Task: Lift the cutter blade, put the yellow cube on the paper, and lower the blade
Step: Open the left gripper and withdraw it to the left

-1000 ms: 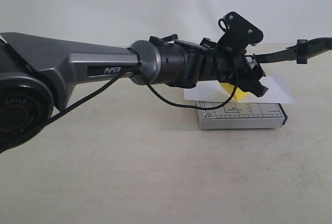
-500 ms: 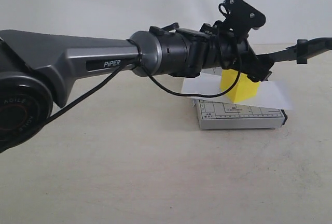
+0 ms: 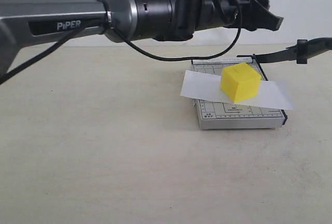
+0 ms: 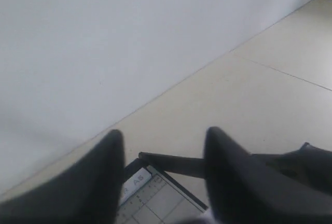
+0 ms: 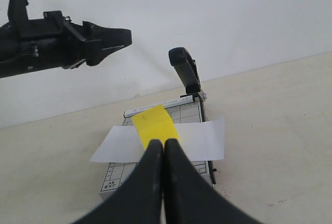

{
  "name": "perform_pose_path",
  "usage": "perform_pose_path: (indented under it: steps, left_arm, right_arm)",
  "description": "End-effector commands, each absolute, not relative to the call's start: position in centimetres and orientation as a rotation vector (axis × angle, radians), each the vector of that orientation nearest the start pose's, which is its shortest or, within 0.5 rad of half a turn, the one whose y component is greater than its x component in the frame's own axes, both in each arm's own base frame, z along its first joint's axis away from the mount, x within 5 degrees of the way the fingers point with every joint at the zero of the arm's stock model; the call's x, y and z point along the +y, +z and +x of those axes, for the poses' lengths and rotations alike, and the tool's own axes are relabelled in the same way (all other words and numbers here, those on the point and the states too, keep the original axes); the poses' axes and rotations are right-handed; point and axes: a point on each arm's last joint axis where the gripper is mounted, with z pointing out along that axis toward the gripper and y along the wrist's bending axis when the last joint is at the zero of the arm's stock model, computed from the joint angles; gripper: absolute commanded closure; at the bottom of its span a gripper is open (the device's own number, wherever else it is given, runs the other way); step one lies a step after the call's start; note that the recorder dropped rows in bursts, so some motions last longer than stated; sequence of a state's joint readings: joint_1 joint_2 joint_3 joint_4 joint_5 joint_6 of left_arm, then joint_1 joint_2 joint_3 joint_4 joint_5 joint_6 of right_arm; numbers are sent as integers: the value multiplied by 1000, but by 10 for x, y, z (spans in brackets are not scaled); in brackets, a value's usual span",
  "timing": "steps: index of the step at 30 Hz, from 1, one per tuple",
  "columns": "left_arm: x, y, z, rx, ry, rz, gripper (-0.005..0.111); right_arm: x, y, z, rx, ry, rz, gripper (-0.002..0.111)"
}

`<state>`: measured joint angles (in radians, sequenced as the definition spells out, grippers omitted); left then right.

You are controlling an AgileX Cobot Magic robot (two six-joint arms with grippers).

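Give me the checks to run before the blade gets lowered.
1. Yellow cube rests on the paper: ok.
2. Paper lies across the cutter board: ok.
3. Cutter blade raised: ok.
4. Left hand open, above and apart from the cube: ok.
5. Cube clear of the blade's side: ok.
6. Hand on blade handle: not ok; right hand shut, empty, away from it.
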<state>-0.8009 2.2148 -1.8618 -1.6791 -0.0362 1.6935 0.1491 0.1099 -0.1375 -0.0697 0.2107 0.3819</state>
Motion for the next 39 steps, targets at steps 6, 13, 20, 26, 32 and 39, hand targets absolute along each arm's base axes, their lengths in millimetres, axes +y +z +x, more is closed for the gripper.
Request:
perform_pose_path:
  steps: [6, 13, 20, 26, 32, 39]
  left_arm:
    - [-364, 237, 341, 1882, -678, 736, 102]
    - [-320, 232, 308, 2029, -641, 637, 102]
    - [-251, 234, 283, 2145, -424, 308, 102]
    - [-171, 206, 294, 2127, -302, 59, 102]
    - [-99, 210, 318, 1987, -300, 155, 102]
    - [-27, 259, 270, 1814, -133, 76, 102]
  right_arm:
    - [7, 237, 59, 1651, 332, 141, 109]
    - [7, 237, 59, 1651, 332, 141, 109]
    - [7, 237, 59, 1651, 332, 141, 109]
    - [7, 237, 59, 1651, 332, 141, 109]
    - [7, 237, 59, 1651, 332, 141, 109]
    - [7, 237, 59, 1651, 332, 141, 109]
